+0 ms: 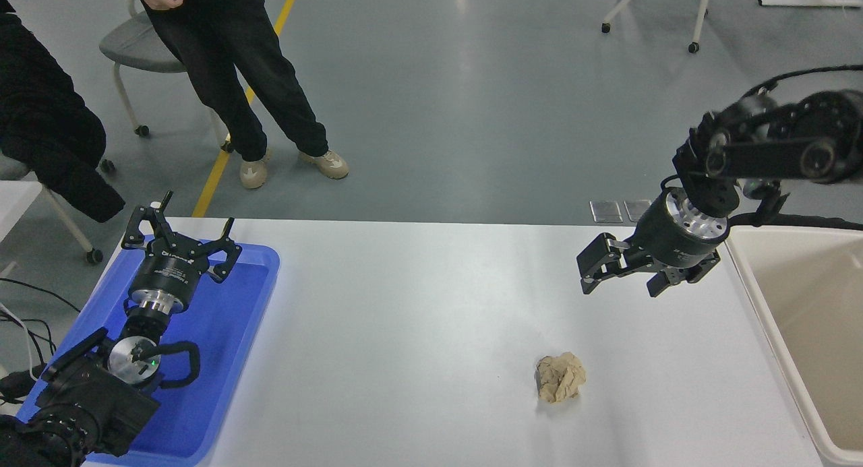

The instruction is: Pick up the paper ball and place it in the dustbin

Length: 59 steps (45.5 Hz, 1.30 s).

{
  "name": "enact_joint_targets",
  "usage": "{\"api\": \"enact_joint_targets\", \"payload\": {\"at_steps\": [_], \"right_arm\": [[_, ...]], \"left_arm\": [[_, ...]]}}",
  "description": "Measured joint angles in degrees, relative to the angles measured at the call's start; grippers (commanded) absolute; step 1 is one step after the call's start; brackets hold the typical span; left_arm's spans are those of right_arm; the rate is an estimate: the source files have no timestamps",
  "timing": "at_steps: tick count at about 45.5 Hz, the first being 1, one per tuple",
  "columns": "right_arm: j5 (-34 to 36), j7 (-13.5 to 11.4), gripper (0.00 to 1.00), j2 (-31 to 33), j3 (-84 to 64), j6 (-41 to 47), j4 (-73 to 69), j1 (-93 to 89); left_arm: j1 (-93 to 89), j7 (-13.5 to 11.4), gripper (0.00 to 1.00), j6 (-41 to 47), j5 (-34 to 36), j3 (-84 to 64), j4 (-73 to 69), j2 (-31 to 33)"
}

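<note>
The paper ball [560, 377], a wrinkly tan-brown wad, lies on the white table [418, 332] right of centre, towards the near edge. My right gripper [617, 278] hangs in the air above the table, up and to the right of the ball, apart from it; its fingers [596, 263] are spread open and empty. The beige dustbin [765, 298] stands at the right edge, just right of the gripper. My left gripper [182, 234] is parked open over the blue tray at the lower left.
A flat blue tray [222, 359] sits at the table's left end under the left arm. A person in black [222, 69] stands beyond the far edge at the upper left, beside chairs [135, 46]. Cables [27, 325] run off the left side.
</note>
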State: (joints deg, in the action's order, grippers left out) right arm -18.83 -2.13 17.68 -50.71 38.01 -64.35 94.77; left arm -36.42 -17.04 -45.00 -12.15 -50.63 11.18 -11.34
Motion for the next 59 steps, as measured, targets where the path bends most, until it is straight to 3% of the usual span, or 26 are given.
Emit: {"api": "enact_joint_targets", "payload": {"at_steps": [32, 35, 42, 44, 45, 47, 59], "right_arm": [[-10.74, -0.62, 1.00, -8.41, 11.79, -6.50, 17.36, -25.85], [-10.97, -0.66, 0.90, -8.77, 11.97, -7.17, 18.15, -26.77], [-11.38, -0.72, 0.45, -9.30, 12.30, -8.42, 19.60, -28.29], [-11.44, -0.73, 0.41, -9.40, 12.34, -8.68, 19.91, -28.58], [-11.45, -0.74, 0.34, -9.44, 12.35, -8.79, 20.03, -28.68], [-11.49, -0.74, 0.00, -9.53, 12.41, -8.99, 20.29, -28.87], [-11.62, -0.42, 0.00, -9.54, 12.39, -8.80, 20.87, -28.34]], "left_arm": [[-0.06, 0.05, 1.00, 0.00, 0.03, 0.01, 0.03, 0.00], [-0.06, 0.05, 1.00, 0.00, 0.03, 0.01, 0.03, 0.00], [-0.05, 0.05, 1.00, 0.00, 0.03, 0.01, 0.03, 0.00], [-0.05, 0.05, 1.00, 0.00, 0.02, 0.01, 0.03, 0.00], [-0.05, 0.05, 1.00, 0.00, 0.02, 0.01, 0.03, 0.00], [-0.05, 0.05, 1.00, 0.00, 0.02, 0.01, 0.03, 0.00], [-0.05, 0.07, 1.00, 0.00, 0.02, 0.01, 0.00, 0.00]]}}
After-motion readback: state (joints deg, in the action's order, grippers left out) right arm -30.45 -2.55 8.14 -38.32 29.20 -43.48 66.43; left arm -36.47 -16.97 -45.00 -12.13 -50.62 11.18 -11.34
